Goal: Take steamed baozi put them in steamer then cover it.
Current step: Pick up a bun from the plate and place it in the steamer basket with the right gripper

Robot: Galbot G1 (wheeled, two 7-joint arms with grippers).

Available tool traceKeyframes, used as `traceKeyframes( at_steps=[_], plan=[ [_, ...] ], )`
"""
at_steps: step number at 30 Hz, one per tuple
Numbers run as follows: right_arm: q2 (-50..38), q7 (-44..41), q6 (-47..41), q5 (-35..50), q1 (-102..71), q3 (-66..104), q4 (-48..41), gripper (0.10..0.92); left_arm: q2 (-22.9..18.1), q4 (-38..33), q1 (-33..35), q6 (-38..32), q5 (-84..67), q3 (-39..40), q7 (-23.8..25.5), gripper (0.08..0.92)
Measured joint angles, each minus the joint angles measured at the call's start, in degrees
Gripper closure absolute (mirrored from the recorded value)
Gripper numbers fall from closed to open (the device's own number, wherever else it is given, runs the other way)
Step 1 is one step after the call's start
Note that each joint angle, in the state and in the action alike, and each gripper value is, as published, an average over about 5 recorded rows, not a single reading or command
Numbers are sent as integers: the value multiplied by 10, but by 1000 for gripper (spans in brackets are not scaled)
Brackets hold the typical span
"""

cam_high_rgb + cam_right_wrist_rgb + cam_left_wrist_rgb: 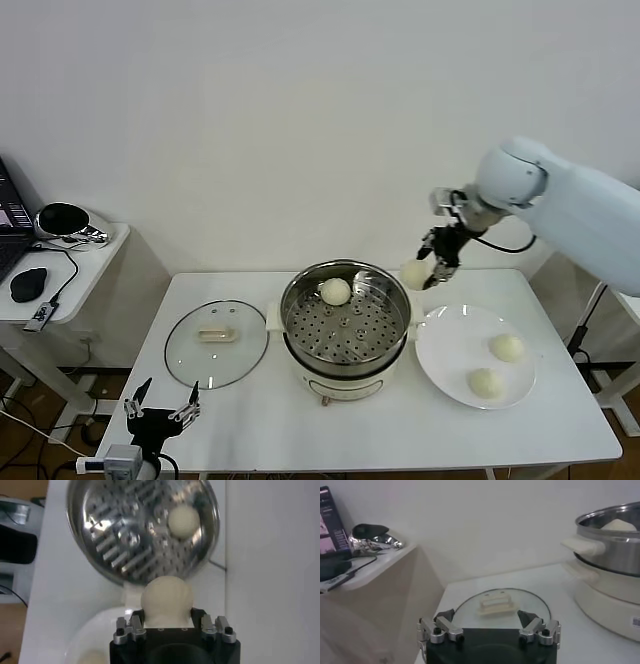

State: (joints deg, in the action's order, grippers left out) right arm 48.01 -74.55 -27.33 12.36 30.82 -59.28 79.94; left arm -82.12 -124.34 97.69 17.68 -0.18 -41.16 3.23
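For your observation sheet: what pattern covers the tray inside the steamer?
Rows of small holes and slots across the shiny steel tray, clearest in the right wrist view.

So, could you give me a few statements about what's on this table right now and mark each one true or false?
1. The right gripper holds a bun. True.
2. The steamer has three buns inside. False: just one bun lies on its tray.
3. The lid covers the steamer. False: it lies flat on the table, on the steamer's left.
4. Two buns sit on the plate. True.
5. The left gripper grips the lid. False: it is open, near the table's front edge.
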Motion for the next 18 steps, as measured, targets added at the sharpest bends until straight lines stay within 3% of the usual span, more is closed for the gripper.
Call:
traceKeyframes(
  at_steps=[18],
  plan=[
    [149,19,-50,4,-30,-40,-44,451,-3,-11,-1,-1,-5,-7,-2,177]
  ],
)
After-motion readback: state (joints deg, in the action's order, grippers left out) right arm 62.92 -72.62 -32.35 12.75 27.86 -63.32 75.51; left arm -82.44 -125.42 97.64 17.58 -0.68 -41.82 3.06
